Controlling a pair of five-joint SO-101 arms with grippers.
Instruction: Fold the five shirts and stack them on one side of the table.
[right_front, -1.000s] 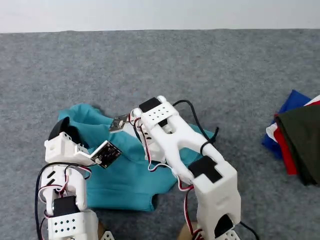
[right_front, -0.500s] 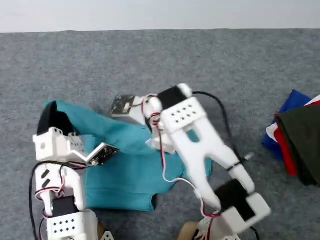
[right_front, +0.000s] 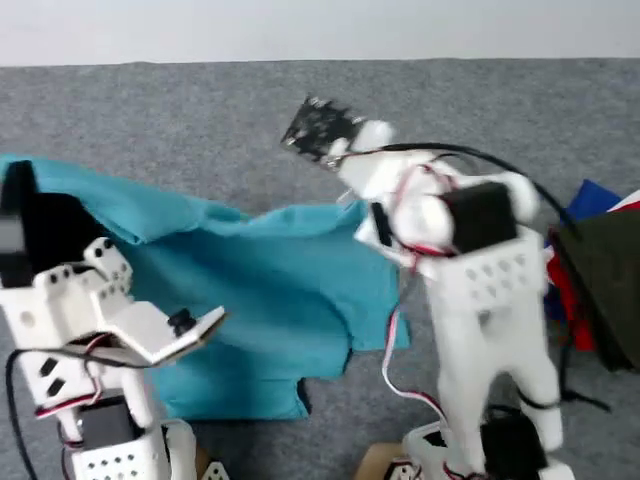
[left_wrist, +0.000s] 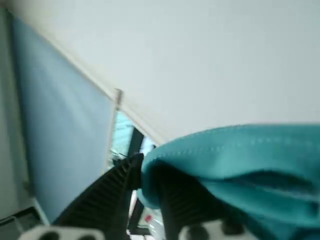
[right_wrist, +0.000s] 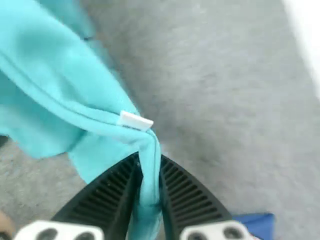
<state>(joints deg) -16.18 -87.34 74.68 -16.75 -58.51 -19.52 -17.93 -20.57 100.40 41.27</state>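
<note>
A teal shirt (right_front: 270, 300) hangs spread between both arms, its lower hem resting on the grey table (right_front: 200, 120). My left gripper (right_front: 25, 215) is raised at the far left and shut on one upper corner; the teal fabric (left_wrist: 235, 160) bulges over its black jaws (left_wrist: 147, 185). My right gripper (right_front: 365, 215) is held above the table's middle, shut on the other upper edge. The cloth (right_wrist: 75, 100) is pinched between the right gripper (right_wrist: 148, 172) jaws just below a white label (right_wrist: 136, 121).
A stack of folded shirts (right_front: 600, 280) lies at the table's right edge, dark green on top with red, white and blue beneath. A blue corner (right_wrist: 255, 220) of it appears past the right gripper. Bare grey table stretches along the far side.
Both arms have risen and drawn apart, lifting the teal shirt off the table and stretching it wide. The right arm swung up and to the right; the left gripper moved up and left.
</note>
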